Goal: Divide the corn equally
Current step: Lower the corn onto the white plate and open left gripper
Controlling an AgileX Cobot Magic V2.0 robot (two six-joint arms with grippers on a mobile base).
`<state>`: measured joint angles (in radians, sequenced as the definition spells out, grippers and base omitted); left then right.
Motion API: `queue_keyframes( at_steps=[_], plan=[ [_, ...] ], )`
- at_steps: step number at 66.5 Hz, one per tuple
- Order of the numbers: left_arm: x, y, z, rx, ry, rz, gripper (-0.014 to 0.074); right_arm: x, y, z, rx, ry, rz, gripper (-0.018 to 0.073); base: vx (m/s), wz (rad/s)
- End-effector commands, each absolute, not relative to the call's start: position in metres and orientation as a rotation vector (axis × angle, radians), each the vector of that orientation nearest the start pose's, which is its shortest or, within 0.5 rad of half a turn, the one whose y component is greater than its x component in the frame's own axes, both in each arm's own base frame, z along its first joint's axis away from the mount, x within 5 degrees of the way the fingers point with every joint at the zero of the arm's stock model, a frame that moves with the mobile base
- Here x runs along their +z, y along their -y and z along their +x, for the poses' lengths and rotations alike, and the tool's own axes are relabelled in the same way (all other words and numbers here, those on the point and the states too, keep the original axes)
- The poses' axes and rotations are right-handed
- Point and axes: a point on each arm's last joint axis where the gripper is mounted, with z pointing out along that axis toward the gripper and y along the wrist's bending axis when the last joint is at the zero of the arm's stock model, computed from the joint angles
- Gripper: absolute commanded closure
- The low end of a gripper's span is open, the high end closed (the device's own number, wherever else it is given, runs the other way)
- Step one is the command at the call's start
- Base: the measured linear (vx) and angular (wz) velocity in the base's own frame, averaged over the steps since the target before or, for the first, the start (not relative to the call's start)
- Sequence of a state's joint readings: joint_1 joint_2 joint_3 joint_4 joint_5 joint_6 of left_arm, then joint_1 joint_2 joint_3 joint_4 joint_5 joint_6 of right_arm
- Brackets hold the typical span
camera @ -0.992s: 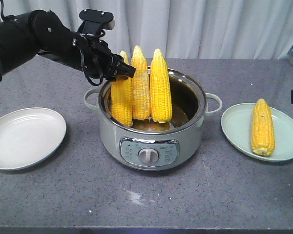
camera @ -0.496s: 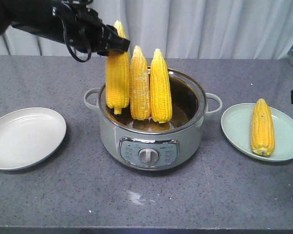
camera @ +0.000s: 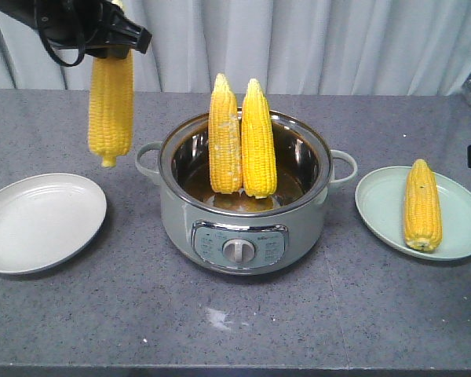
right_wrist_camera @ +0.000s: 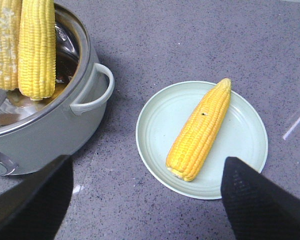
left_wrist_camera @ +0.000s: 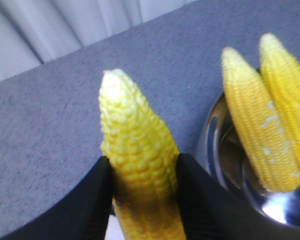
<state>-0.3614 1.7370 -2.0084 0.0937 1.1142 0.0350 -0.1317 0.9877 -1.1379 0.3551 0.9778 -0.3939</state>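
Aiming low first: the white plate sits at lower left on the worktop, bare. Mid-frame, the pot holds two standing cobs. At right the green plate bears one cob, with my right claw spread wide above it. Upper left, farthest back, my left claw pinches the held cob near its tip, blunt end hanging down. I judge I should swing it left, lower it, tilt it flat, and release only once it rests.
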Motion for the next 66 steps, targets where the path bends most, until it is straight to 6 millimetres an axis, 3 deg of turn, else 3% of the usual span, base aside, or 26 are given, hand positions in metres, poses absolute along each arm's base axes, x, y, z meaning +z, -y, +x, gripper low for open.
queue_keyframes(
  at_steps=[1, 13, 32, 41, 66],
  plan=[
    [0.462, 0.109, 0.349, 0.004, -2.231, 0.379, 0.0559, 0.418, -0.002, 0.182, 0.149, -2.147, -0.205, -0.0017, 0.00, 0.00],
    [0.439, 0.073, 0.358, 0.067, -2.367, 0.263, 0.0559, 0.418, -0.002, 0.182, 0.150, -2.146, -0.204, -0.0017, 0.00, 0.00],
    [0.375, 0.029, 0.368, 0.146, -2.585, 0.146, 0.0559, 0.418, -0.002, 0.182, 0.150, -2.145, -0.204, -0.0017, 0.00, 0.00],
    [0.357, 0.022, 0.370, 0.153, -2.604, 0.133, 0.0559, 0.418, -0.003, 0.182, 0.152, -2.145, -0.204, -0.0017, 0.00, 0.00],
    [0.337, 0.022, 0.379, 0.154, -2.654, 0.119, 0.0521, 0.418, -0.003, 0.182, 0.152, -2.145, -0.204, -0.0017, 0.00, 0.00]
  ],
)
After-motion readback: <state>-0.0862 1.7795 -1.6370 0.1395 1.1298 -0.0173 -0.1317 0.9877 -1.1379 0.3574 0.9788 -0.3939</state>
